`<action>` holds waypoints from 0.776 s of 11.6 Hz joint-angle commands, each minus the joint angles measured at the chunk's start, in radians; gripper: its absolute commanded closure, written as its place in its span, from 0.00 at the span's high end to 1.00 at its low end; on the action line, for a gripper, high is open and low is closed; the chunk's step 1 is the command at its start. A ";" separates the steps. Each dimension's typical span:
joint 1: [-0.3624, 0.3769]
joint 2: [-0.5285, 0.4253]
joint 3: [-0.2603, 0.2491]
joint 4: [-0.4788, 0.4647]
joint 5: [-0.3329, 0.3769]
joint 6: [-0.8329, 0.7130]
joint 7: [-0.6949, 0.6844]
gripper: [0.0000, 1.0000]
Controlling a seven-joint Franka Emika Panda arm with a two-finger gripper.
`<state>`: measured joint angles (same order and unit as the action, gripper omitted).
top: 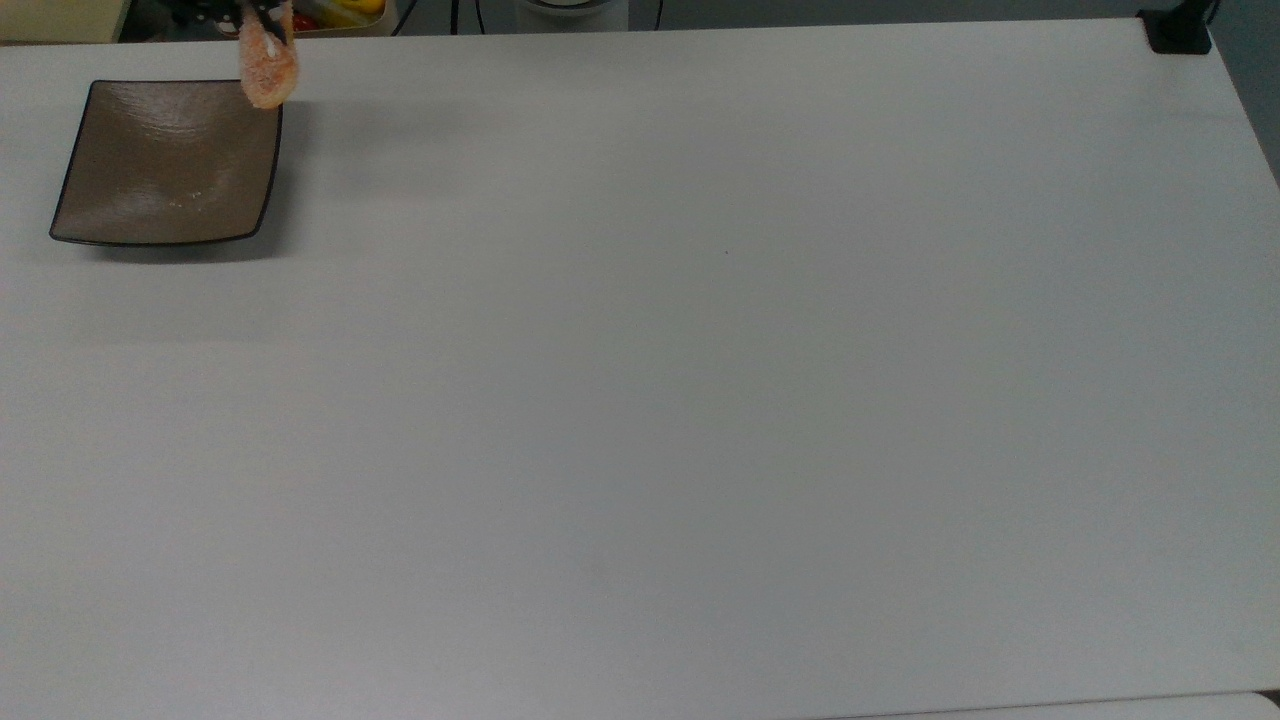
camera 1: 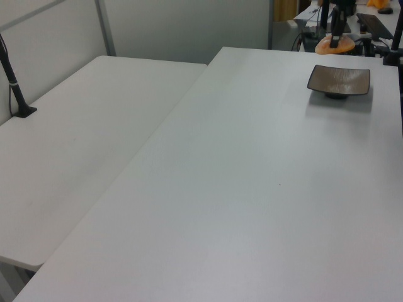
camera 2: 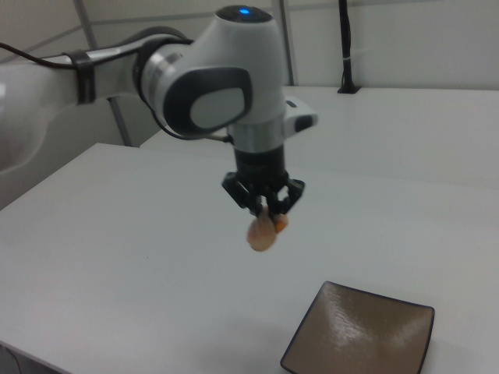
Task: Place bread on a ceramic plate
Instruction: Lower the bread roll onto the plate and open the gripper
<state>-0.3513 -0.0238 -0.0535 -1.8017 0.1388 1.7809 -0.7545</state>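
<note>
The bread (top: 267, 66) is a small orange-brown speckled roll with a white stripe, hanging in the air from my gripper (camera 2: 270, 218), whose fingers are shut on its upper end. In the top view the bread overlaps the upper right corner of the ceramic plate (top: 150, 190). That square brown-grey plate with a dark rim lies on the white table with nothing on it. In the right view the bread (camera 2: 261, 234) hangs well above the table, up and left of the plate (camera 2: 374, 343). In the left view the bread (camera 1: 335, 44) hangs beyond the plate (camera 1: 340, 77).
The white table (top: 700, 400) spreads wide to the top view's right of the plate. A black post base (top: 1178, 30) stands at its top right corner. A second white table (camera 1: 75, 145) adjoins on the left view's left. Desks with equipment (camera 1: 371, 25) stand behind the plate.
</note>
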 commanded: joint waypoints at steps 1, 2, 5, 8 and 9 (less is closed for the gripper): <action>-0.078 0.073 0.001 -0.013 0.005 0.104 -0.184 0.10; -0.096 0.088 0.001 -0.018 0.004 0.129 -0.240 0.10; -0.135 0.163 0.001 -0.022 -0.011 0.230 -0.330 0.10; -0.156 0.220 0.001 -0.050 -0.025 0.353 -0.333 0.10; -0.163 0.225 0.001 -0.067 -0.028 0.380 -0.339 0.10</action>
<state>-0.5006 0.1990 -0.0550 -1.8203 0.1279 2.0859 -1.0645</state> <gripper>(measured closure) 0.815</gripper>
